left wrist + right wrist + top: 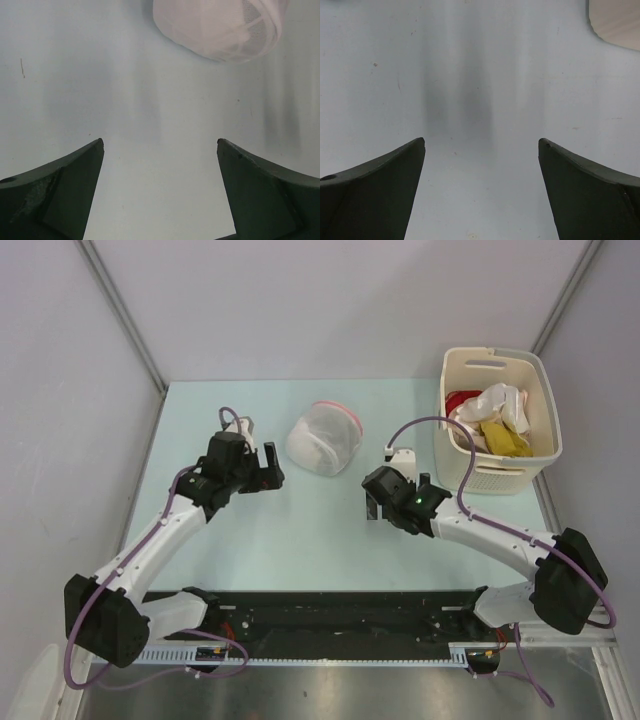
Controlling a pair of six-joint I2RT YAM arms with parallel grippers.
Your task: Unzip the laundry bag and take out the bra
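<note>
The laundry bag [323, 439], a rounded white mesh pouch with pink trim at its far rim, lies on the table at centre back. It also shows at the top of the left wrist view [222, 27]. The bra is hidden; no dark garment shows. My left gripper [268, 468] is open and empty, just left of the bag, with bare table between its fingers [65, 185]. My right gripper [372, 502] is open and empty, to the right of and nearer than the bag, over bare table [480, 145].
A cream slotted plastic basket [540, 455] stands at the back right, holding white, yellow and red clothes [495, 420]. Its corner shows in the right wrist view [617, 22]. Grey walls close the table at left, back and right.
</note>
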